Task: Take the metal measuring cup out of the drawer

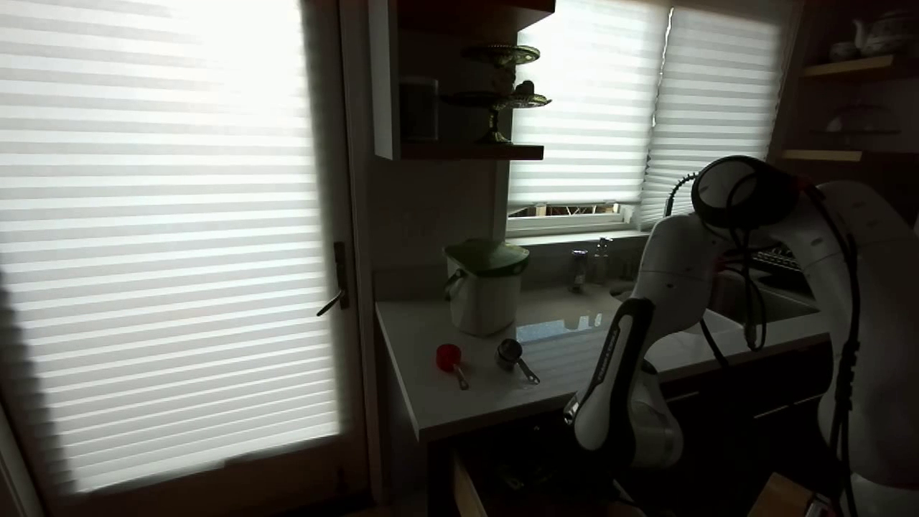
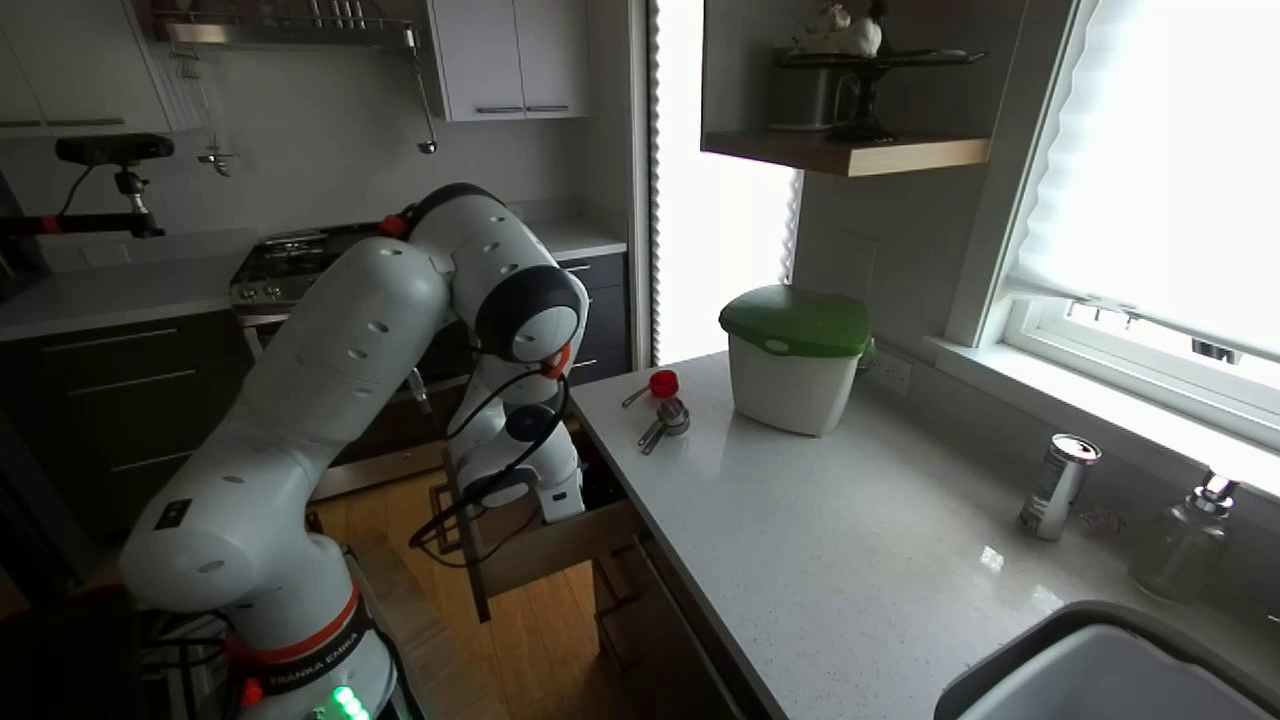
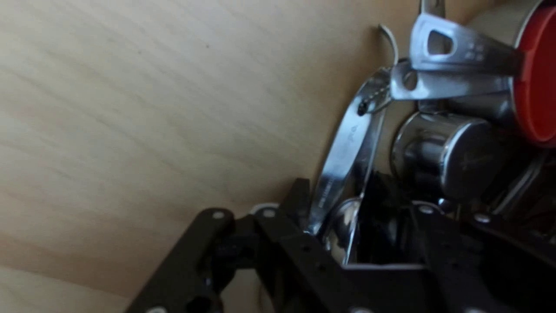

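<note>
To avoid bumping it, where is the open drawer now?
In an exterior view, left of centre, the drawer juts from under the counter, below the arm.

Blinds (image 1: 172, 251) glare; the wrist view seems soft.

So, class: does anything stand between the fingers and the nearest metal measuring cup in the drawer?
Yes: in the wrist view, measuring spoons occupy the gap between the fingers, and the metal measuring cup lies outside it, to the right. Whether the spoons are gripped is unclear.
</note>
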Controlling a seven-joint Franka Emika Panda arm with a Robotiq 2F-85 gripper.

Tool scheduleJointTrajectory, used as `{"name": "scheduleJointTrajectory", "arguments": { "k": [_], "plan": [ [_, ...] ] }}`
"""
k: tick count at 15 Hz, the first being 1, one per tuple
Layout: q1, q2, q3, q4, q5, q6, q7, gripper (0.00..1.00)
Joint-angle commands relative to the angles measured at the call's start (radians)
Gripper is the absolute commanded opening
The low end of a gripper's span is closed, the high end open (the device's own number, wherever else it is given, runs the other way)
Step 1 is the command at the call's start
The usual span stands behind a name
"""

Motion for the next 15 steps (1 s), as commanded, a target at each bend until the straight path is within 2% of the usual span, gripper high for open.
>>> {"name": "scheduleJointTrajectory", "arguments": {
  "k": [1, 2, 3, 4, 5, 9, 11, 13, 15],
  "plan": [
    [0.049, -0.070, -0.050, -0.044, -0.051, -0.023, 0.071, 0.40],
    [0.069, -0.101, -0.066, -0.057, -0.039, -0.050, 0.076, 0.35],
    [0.087, -0.124, -0.081, -0.067, -0.031, -0.066, 0.076, 0.35],
    [0.115, -0.154, -0.101, -0.079, -0.016, -0.087, 0.077, 0.27],
    [0.140, -0.182, -0.121, -0.089, -0.009, -0.118, 0.077, 0.30],
    [0.228, -0.272, -0.182, -0.106, -0.005, -0.253, 0.088, 0.28],
    [0.301, -0.299, -0.238, -0.079, 0.019, -0.339, 0.076, 0.28],
    [0.346, -0.370, -0.271, -0.122, 0.045, -0.387, 0.077, 0.30],
    [0.465, -0.377, -0.383, -0.067, 0.089, -0.449, 0.057, 0.32]
  ]
}}
